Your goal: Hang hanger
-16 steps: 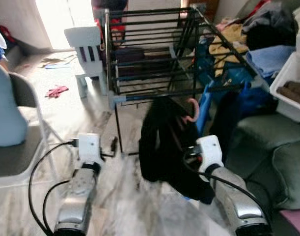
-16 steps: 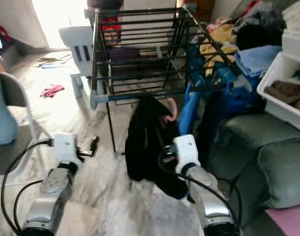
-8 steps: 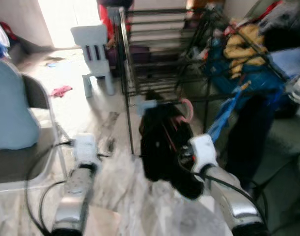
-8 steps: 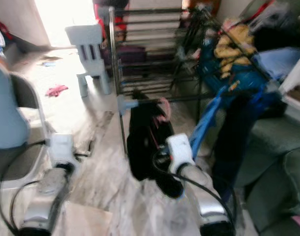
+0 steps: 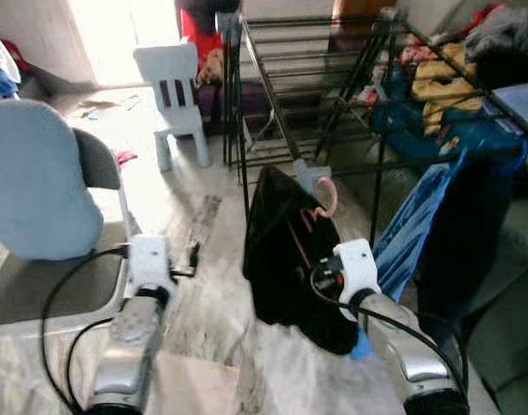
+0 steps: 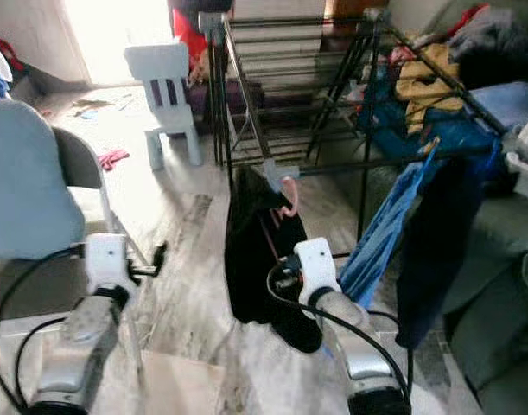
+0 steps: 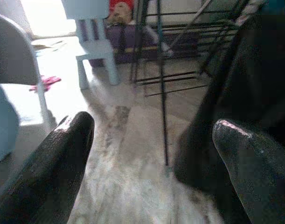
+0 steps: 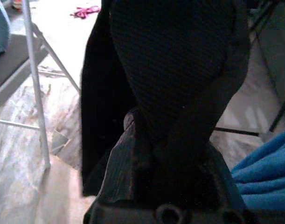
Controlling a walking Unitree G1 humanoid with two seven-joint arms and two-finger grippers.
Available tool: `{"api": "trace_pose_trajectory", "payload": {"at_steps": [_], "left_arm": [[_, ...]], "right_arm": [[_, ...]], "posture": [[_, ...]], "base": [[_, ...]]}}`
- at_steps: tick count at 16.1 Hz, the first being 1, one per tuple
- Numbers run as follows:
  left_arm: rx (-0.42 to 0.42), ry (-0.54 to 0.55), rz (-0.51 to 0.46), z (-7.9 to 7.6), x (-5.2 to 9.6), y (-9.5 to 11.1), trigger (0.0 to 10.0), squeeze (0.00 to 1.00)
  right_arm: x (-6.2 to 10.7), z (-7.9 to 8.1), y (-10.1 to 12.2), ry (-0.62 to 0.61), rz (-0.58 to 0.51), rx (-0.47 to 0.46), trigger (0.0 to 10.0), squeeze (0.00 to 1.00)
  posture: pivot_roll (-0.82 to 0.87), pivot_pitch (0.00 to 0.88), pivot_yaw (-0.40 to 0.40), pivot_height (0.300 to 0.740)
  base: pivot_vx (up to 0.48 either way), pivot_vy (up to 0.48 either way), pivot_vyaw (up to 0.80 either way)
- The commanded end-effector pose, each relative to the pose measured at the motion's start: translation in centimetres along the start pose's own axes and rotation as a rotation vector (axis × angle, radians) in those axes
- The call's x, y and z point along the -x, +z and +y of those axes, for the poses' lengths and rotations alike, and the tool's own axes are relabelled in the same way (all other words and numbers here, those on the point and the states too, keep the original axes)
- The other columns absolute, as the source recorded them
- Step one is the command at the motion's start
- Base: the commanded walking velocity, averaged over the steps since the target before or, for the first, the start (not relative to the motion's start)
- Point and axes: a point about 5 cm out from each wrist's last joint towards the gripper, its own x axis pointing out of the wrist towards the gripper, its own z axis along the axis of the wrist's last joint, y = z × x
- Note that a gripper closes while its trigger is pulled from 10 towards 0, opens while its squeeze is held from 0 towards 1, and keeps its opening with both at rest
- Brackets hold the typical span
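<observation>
The right gripper [image 5: 326,270] is clenched on a black garment [image 5: 285,251] that hangs on a pink hanger [image 5: 326,201]; in the right wrist view the dark cloth [image 8: 172,70] is pressed between its fingers and covers them. The pink hook of the hanger stands just beside the near corner of the black drying rack [image 5: 333,95], close under the front rail, but I cannot tell if it touches the rail or already rests over it; I judge it is not yet hung, because the gripper carries the garment from below. The left gripper [image 7: 151,154] hangs low over the marble floor [image 5: 203,294] with its fingers [image 7: 63,154] spread wide and nothing between them. So the carrying seems done; what is left is to hook the hanger over a bar and let go.
</observation>
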Motion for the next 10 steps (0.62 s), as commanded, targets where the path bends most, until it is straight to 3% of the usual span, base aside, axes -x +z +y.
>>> {"api": "trace_pose_trajectory", "payload": {"at_steps": [1,6,10], "left_arm": [[-0.008,-0.006,-0.020,0.08,-0.09,0.50,10.0,0.00],[-0.011,-0.027,-0.045,-0.10,0.08,0.81,10.0,0.00],[-0.017,-0.024,-0.046,-0.13,0.06,0.96,10.0,0.00]], "right_arm": [[-0.18,-0.52,1.37,-0.031,-0.054,0.011,10.0,0.00],[-0.30,-0.93,1.82,-0.067,-0.084,-0.005,10.0,0.00],[-0.27,-0.95,1.76,-0.070,-0.081,-0.014,10.0,0.00]], "posture": [[-0.07,0.000,-0.002,0.740],[-0.07,0.000,0.000,0.740],[-0.07,0.000,0.006,0.740]], "base": [[0.000,0.000,0.00],[0.000,0.000,0.00],[0.327,0.000,0.00]]}}
